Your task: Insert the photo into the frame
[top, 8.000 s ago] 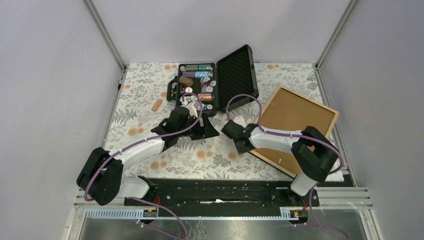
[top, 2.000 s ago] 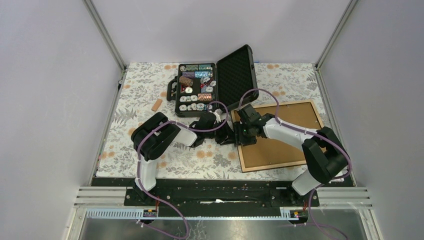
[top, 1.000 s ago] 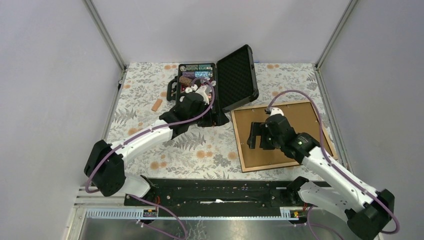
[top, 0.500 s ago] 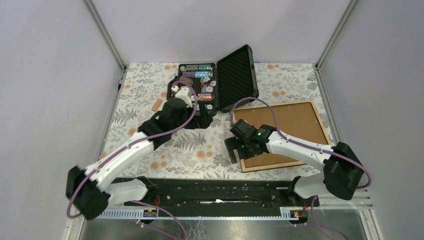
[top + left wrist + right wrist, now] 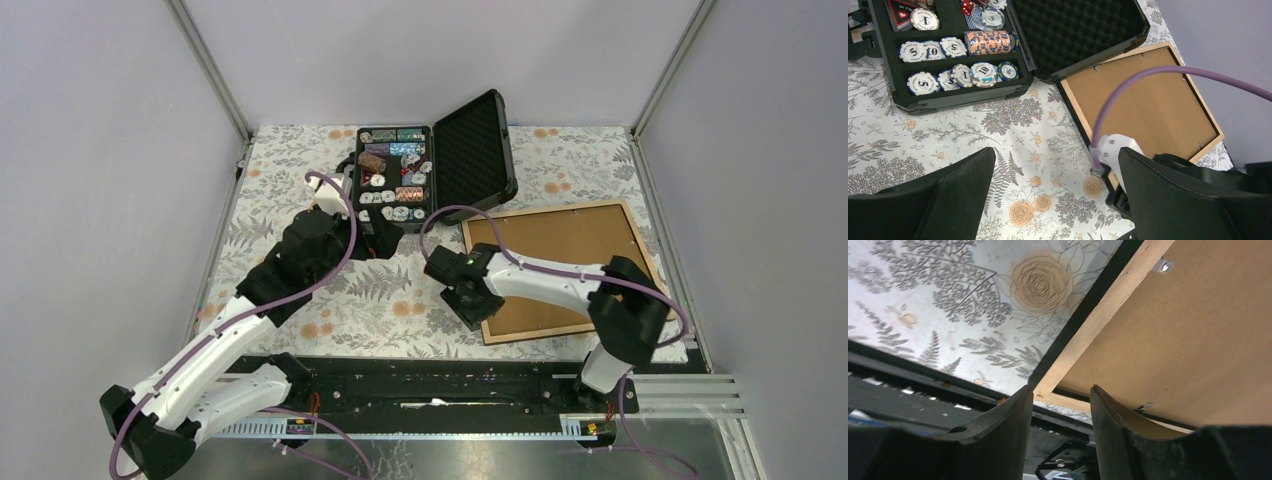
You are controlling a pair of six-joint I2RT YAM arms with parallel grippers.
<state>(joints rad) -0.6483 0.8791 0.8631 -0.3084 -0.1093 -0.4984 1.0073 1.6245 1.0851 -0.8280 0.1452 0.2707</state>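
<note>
Wooden frame (image 5: pixel 1108 315) corner at right gripper (image 5: pixel 1060 391)

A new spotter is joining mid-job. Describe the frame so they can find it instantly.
On the floral tablecloth, find the open black poker chip case at the far middle. Just right of it, nearer the arms, the frame lies flat, back side up. It is the only large brown board rimmed in light wood.
</note>
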